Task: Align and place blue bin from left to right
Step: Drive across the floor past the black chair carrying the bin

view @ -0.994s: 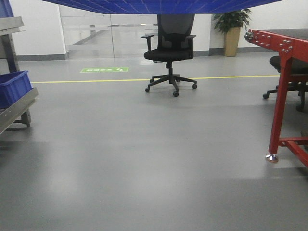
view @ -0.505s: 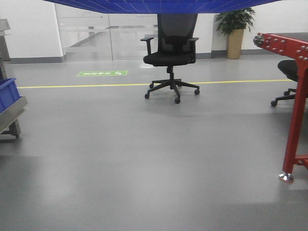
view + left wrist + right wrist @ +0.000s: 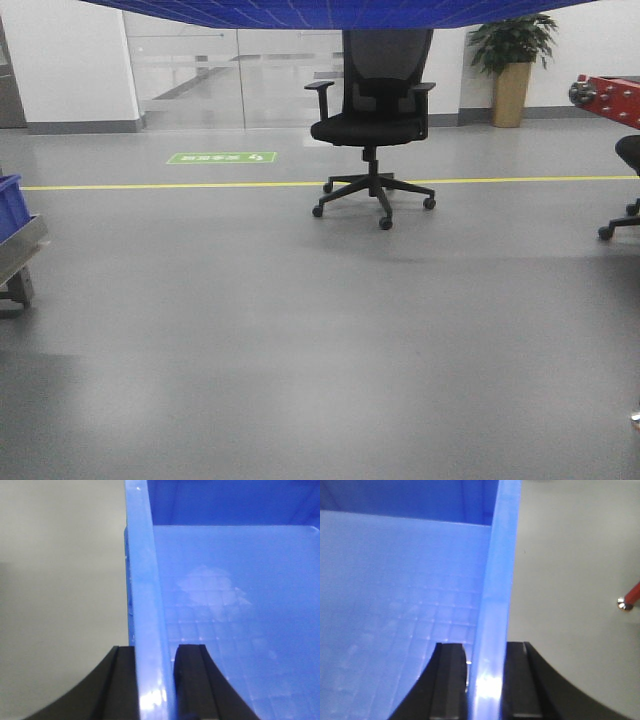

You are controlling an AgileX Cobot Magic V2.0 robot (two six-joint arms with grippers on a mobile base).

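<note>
the left end effector [image 3: 156, 652] and right end effector [image 3: 485, 652] were each clamped on an opposite wall of the blue bin [image 3: 225, 605], held aloft over the floor [image 3: 300, 350], so pickup looked done while aligning and setting down remained. a rack [image 3: 22, 243] sat at 9 o'clock, a red frame [image 3: 608, 98] at 3 o'clock, and just before the yellow line [image 3: 200, 186] an office chair [image 3: 375, 120] at 12 o'clock seemed the likeliest obstacle.

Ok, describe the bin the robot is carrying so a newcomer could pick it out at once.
Look above the grey floor in the front view: the blue bin spans the top edge, showing its grid-patterned underside. The left gripper and right gripper each clamp one of its walls. Unlike the second bin on the metal rack at left, it hangs in the air.
</note>
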